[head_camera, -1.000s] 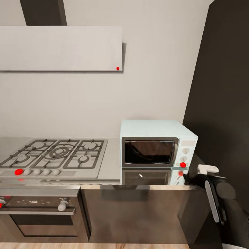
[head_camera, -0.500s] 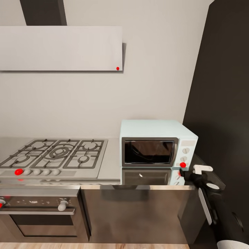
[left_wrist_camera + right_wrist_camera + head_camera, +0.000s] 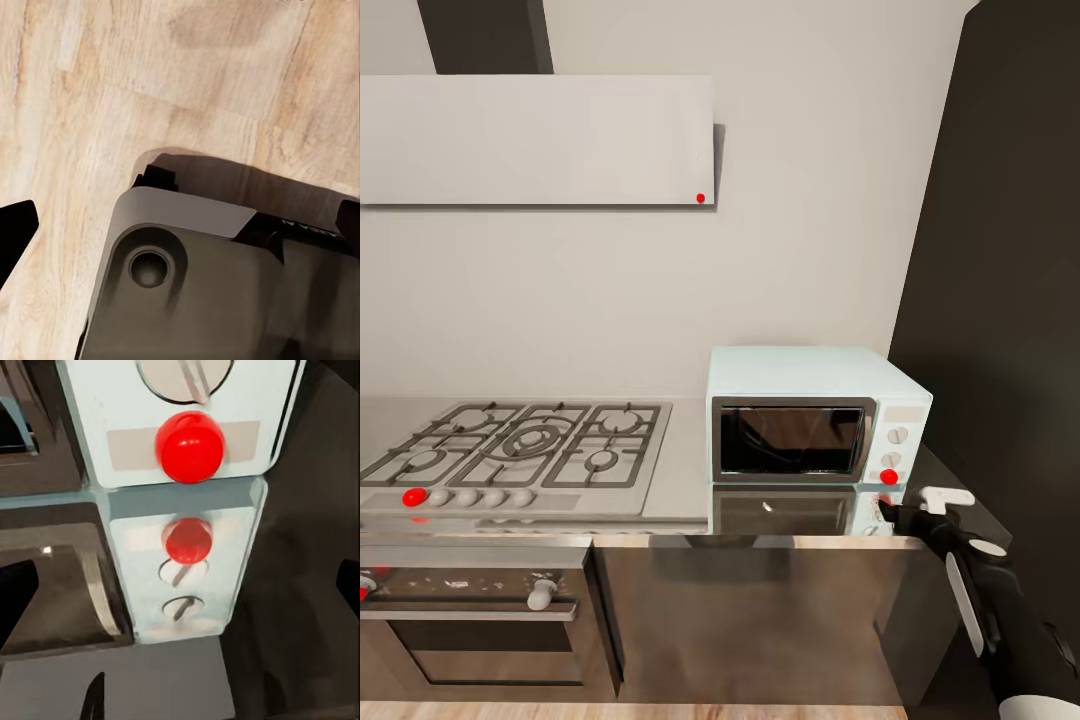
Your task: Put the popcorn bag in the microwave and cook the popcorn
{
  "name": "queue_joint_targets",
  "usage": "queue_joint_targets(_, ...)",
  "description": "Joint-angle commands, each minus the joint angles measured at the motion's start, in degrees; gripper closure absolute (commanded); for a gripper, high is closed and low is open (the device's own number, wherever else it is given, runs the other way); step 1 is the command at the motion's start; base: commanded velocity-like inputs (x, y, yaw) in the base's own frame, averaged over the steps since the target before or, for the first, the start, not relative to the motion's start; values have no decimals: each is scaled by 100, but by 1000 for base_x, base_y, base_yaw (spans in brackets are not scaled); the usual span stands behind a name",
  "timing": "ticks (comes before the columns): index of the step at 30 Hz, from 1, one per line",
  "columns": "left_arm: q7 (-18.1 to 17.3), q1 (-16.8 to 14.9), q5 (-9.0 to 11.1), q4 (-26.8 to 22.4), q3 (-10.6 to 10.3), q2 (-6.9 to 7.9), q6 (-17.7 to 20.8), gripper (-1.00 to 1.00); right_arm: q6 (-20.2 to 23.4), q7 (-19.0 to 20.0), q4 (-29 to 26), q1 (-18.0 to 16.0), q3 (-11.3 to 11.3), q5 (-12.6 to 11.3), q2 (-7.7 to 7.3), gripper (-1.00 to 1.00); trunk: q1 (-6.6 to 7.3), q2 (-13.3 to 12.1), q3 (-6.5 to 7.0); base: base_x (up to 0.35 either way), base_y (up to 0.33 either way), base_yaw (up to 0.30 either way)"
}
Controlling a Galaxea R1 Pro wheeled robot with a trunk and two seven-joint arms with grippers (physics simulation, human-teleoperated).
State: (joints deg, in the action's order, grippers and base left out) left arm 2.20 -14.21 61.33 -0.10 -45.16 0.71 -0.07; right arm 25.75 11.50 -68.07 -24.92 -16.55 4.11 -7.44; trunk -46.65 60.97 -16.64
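The mint-white microwave stands on the grey countertop at the right end, its dark glass door shut. My right gripper hovers low at the counter's front edge, just below and in front of the microwave's red knob. In the right wrist view the red knob is close ahead, with its reflection below it on the glossy top. The right gripper is open with nothing between its fingers. My left gripper is open, hanging over the wooden floor. The popcorn bag and popcorn are out of view.
A gas hob lies left of the microwave, with a steel built-in oven under it. A dark tall cabinet rises right beside the microwave. A white hood hangs on the wall. My own base sits under the left gripper.
My right forearm has swung inward and turned, dropping slightly. Its tip stays near the microwave's lower right corner. The camera and the kitchen have not shifted.
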Motion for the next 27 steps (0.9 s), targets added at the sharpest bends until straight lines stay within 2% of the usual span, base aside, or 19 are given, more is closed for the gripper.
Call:
queue_joint_targets(1, 17, -3, 42, -2, -47, -5, -61, -100, 27, 50, -10, -4, -76, 40, 0, -100, 0, 5, -7, 0, 0, 0)
queue_joint_targets(6, 18, -3, 45, 1, -46, -9, -273, -100, 32, 53, -31, -4, -141, 38, -3, -100, 0, 5, -7, 7, -3, 0)
queue_joint_targets(14, 17, -3, 45, 1, -46, -1, -278, -100, 71, 45, -54, -4, -147, 31, 5, -100, 0, 5, -7, 106, -118, 0)
queue_joint_targets(27, 26, -3, 105, -8, -21, -4, -329, -100, 82, 42, -83, -4, -71, 13, 27, -100, 0, 5, -7, 13, -5, 0)
